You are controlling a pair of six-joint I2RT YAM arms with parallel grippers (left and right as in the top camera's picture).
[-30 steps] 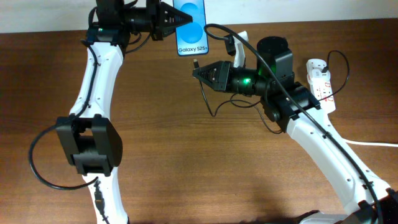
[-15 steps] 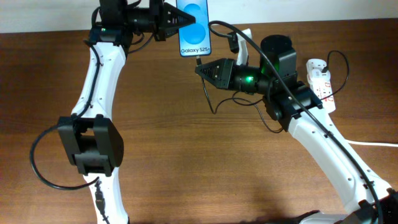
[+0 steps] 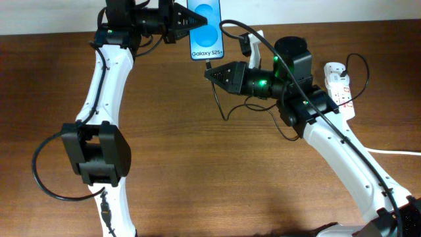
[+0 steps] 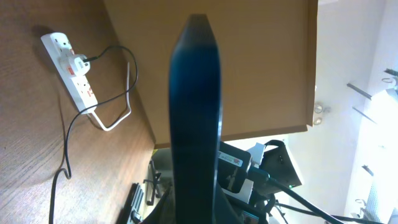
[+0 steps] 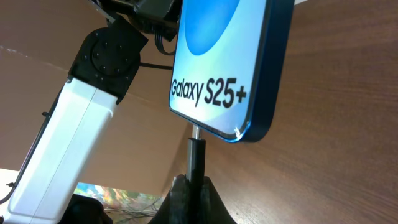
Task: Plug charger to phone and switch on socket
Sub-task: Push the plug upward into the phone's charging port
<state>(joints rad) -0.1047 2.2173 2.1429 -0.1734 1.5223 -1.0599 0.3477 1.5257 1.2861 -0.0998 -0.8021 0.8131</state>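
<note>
From where I stand, the join is the hardest part to read: in the right wrist view the charger (image 5: 195, 152) points its small metal tip straight up against the lower edge of the phone (image 3: 204, 29), but I cannot tell whether it is seated in the port or only touching the frame. The right end effector (image 5: 189, 186) is closed narrowly around the plug's black stem, and its fingers are cut off by the bottom of that view. The phone is held up off the bench (image 3: 197, 171) at the far edge, with its blue screen and black lettering facing upward. The left end effector (image 3: 189, 20) is clamped on its left side. The top of the phone runs out of the overhead view. The left wrist camera sees it only edge-on, as a dark blurred slab that fills the middle and hides the fingers gripping it. The socket (image 3: 338, 85) lies well apart to the right on the bench, partly tucked behind the right arm. Its red switch marks are too small for me to say whether they are on or off. An adapter (image 4: 78, 62) sits in one outlet with thin black cable trailing away in loose curves, and the right arm covers much of that run. The thick white cord (image 3: 395, 153) leaves by the right edge. A green light (image 3: 262, 83) glows on the right wrist.
</note>
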